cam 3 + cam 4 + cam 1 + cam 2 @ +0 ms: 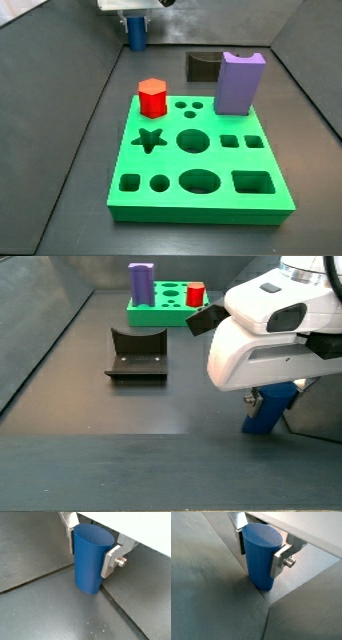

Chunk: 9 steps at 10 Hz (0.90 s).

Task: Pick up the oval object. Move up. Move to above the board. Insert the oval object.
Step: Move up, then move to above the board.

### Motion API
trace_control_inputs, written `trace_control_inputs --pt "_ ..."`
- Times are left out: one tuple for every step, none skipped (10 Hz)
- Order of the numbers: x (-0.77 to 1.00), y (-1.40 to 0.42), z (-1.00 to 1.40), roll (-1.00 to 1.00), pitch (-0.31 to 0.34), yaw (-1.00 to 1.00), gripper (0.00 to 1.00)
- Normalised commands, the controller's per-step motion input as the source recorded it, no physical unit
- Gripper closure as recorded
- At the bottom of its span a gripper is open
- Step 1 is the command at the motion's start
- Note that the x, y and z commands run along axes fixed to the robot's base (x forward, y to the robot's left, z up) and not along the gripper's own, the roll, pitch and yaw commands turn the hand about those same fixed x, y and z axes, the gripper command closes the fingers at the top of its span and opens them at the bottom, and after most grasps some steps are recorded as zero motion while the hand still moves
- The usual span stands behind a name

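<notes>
The gripper stands at the tabletop corner, well apart from the board. Its fingers clamp the upright oval object.

My gripper is cut off by the frame's top in a side view. My arm hides the top of the blue peg in the other.

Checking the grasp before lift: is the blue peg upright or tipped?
Upright. The peg stands on the floor between the gripper's fingers, and a side view shows it vertical, far from the board.
</notes>
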Motion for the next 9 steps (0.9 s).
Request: trace_control_inputs --pt "0.01 -0.02 0.82 0.00 -0.004 0.03 1.00" --pt "-0.01 -0.03 0.73 0.02 0.024 0.02 1.00" --pt "-0.02 -0.03 0.63 0.05 0.044 0.02 1.00" --pt "-0.03 -0.03 0.49 0.08 0.076 0.01 1.00" --pt "-0.03 -0.02 0.43 0.09 0.092 0.01 1.00" --pt "-0.03 -0.02 0.34 0.11 0.110 0.02 1.00" --pt "-0.03 -0.02 0.24 0.12 0.124 0.02 1.00" --pt "0.03 0.11 1.00 -0.41 0.108 0.21 1.00" --pt "0.03 0.11 1.00 -0.40 0.109 0.20 1.00"
